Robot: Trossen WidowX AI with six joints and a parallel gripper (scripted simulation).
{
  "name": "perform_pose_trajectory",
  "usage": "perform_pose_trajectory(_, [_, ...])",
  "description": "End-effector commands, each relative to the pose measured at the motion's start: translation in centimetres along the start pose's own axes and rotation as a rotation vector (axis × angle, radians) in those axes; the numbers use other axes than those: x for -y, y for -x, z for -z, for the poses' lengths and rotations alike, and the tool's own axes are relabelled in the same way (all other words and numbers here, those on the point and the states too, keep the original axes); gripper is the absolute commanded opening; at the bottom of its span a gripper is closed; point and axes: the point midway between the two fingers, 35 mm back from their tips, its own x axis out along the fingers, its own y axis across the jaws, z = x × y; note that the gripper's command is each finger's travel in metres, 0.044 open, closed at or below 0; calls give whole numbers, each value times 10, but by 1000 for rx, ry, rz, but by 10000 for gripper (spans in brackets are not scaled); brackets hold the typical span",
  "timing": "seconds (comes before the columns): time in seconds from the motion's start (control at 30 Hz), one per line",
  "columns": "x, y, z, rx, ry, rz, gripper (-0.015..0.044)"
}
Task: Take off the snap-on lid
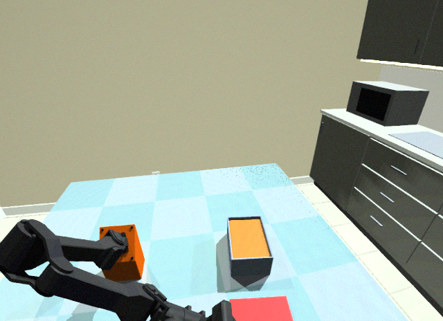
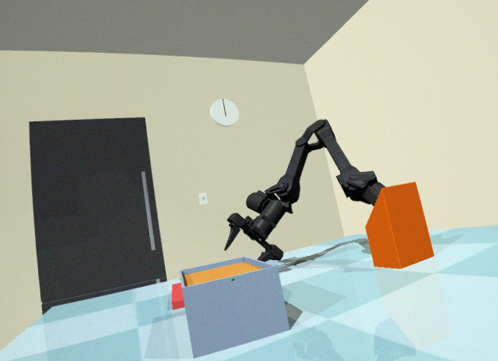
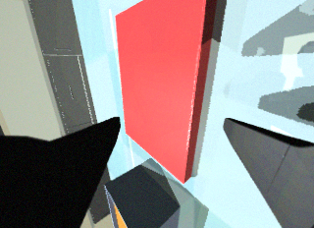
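Note:
The storage box (image 1: 251, 266) (image 2: 237, 309) (image 3: 142, 195) stands upright and uncovered on the table, grey-blue with an orange inside (image 1: 248, 239) (image 2: 225, 272). The red lid (image 1: 262, 308) (image 2: 177, 296) (image 3: 157, 66) lies beside the box, flat as far as I can see, its smooth plain face up. The box partly hides it in the exterior view, and the frame edge cuts it in the top view. My gripper (image 2: 243, 254) (image 3: 172, 122) is wide open and empty. It is above the lid, with the fingertips apart on either side of it in the wrist view.
An orange block (image 1: 123, 271) (image 2: 406, 224) with a slanted side stands at the arm's base, across the table (image 1: 178, 217) (image 2: 334, 309) from the box. Dark kitchen cabinets with a microwave (image 1: 387, 103) stand beyond the table's edge.

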Motion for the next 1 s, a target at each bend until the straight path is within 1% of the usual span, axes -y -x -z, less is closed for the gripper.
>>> perform_pose_trajectory(0.0, [4, 7, -1, 3, 4, -5, 440])
perform_pose_trajectory(0.6, [27, 34, -1, 2, 5, -3, 440])
perform_pose_trajectory(0.7, [23, 34, 0, 2, 5, -4, 440])
perform_pose_trajectory(0.97, [14, 47, 0, 2, 4, -4, 440])
